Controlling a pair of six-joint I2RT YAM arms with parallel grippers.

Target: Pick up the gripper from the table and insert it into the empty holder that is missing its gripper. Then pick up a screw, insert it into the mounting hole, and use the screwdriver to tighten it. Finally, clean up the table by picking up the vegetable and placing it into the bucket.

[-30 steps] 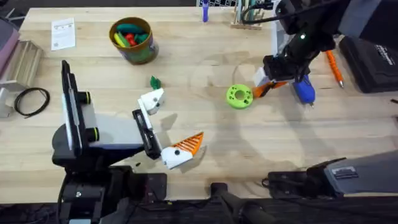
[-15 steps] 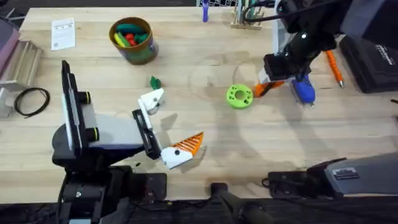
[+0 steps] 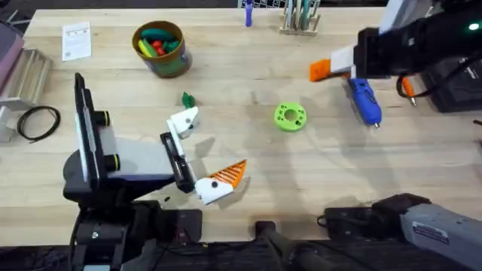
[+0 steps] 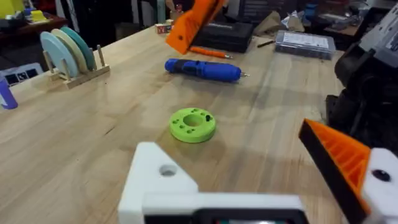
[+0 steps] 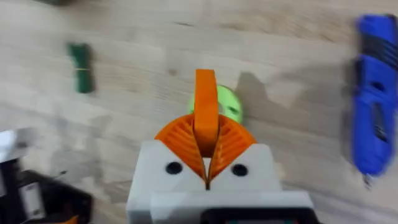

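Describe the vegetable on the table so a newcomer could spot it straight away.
Start at the yellow-green bucket of toy vegetables near the wooden table's far edge. Just nearer the arm bases lies the vegetable, alone on bare wood. It is small, slim and dark green, unlike the flat lime-green disc with holes.

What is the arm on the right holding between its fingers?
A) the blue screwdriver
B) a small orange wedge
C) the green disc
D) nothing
B: the right wrist view shows the right gripper shut on the small orange wedge, while the blue screwdriver and green disc lie on the table.
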